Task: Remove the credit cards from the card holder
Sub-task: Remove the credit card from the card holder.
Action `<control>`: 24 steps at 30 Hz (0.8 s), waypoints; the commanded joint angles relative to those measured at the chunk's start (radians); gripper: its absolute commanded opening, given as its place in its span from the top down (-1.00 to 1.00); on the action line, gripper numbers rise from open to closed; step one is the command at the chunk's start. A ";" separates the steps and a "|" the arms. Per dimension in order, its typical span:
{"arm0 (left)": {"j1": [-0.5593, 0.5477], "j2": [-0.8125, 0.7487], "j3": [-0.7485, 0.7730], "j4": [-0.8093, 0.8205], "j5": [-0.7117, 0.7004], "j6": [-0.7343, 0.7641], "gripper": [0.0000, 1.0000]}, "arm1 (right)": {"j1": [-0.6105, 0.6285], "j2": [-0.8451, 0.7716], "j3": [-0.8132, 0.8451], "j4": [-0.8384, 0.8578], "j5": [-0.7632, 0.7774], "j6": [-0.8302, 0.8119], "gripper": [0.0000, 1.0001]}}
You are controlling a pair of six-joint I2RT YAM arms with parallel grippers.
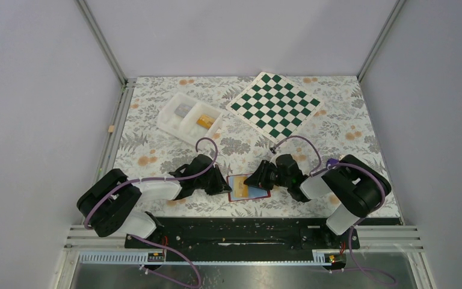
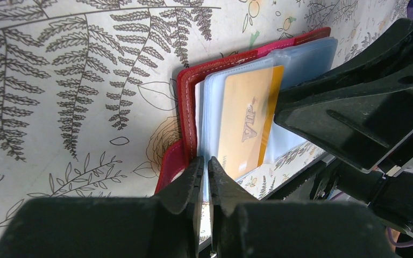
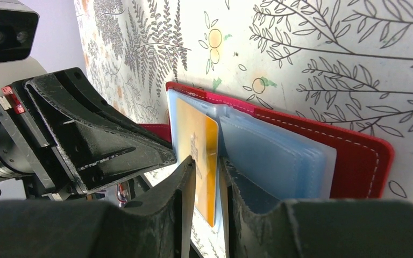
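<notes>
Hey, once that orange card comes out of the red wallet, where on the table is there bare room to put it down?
Bare cloth shows between the white tray and the left arm, and right of the chessboard. It is crowded around the card holder: the left gripper pinches its edge, the right gripper's fingers flank the credit card's edge.

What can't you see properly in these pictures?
- Wrist views: one credit card shows; stacked blue sleeves in the card holder could hide others.
- Right wrist view: fingers of the right gripper flank the card's edge; whether they pinch it is unclear.
- Top view: what lies in the white tray is too small to name.
- Left wrist view: the card's small print is blurred; only VIP reads.
</notes>
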 commanded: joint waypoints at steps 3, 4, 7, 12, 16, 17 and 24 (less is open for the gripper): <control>0.000 0.064 -0.030 -0.102 -0.084 0.037 0.82 | 0.011 0.064 -0.010 0.061 -0.005 0.006 0.44; -0.001 0.063 -0.030 -0.102 -0.085 0.035 0.82 | 0.012 0.065 -0.015 0.066 0.000 0.009 0.51; -0.001 0.066 -0.032 -0.105 -0.088 0.034 0.82 | 0.010 0.048 -0.030 0.065 0.013 0.005 0.85; 0.000 0.076 -0.035 -0.117 -0.100 0.035 0.82 | -0.003 -0.054 -0.039 -0.034 0.046 -0.047 1.00; -0.001 0.070 -0.035 -0.143 -0.127 0.040 0.82 | -0.012 -0.165 -0.032 -0.163 0.088 -0.097 1.00; 0.000 0.069 -0.034 -0.149 -0.133 0.043 0.82 | -0.016 -0.184 -0.033 -0.183 0.090 -0.104 1.00; -0.001 0.085 -0.040 -0.145 -0.140 0.046 0.82 | -0.052 -0.215 -0.045 -0.206 0.044 -0.144 1.00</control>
